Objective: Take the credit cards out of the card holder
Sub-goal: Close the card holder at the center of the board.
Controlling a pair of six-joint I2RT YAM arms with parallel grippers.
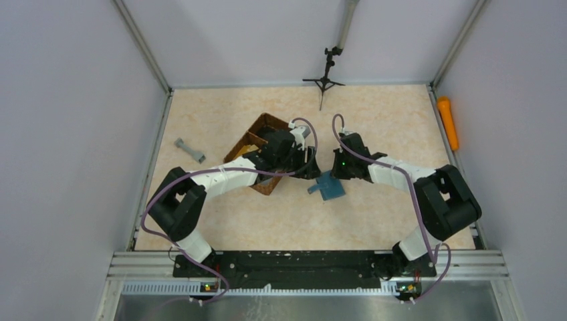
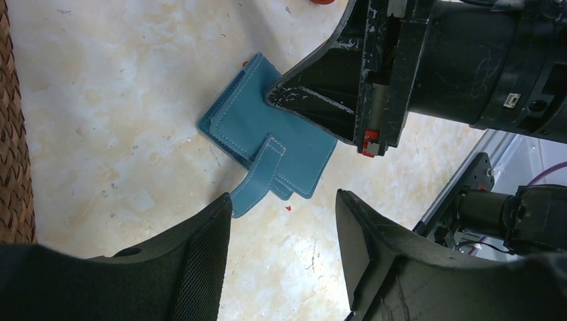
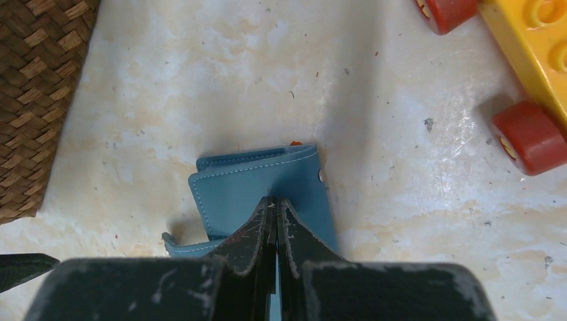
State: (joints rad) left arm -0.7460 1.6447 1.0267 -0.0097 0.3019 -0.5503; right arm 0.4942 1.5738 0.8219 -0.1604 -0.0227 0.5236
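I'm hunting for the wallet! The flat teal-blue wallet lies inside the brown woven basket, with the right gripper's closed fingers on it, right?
Not inside. The flat teal-blue wallet lies on the pale marbled table, beside the brown woven basket, as the right wrist view shows. The right gripper does have its closed fingers on it.
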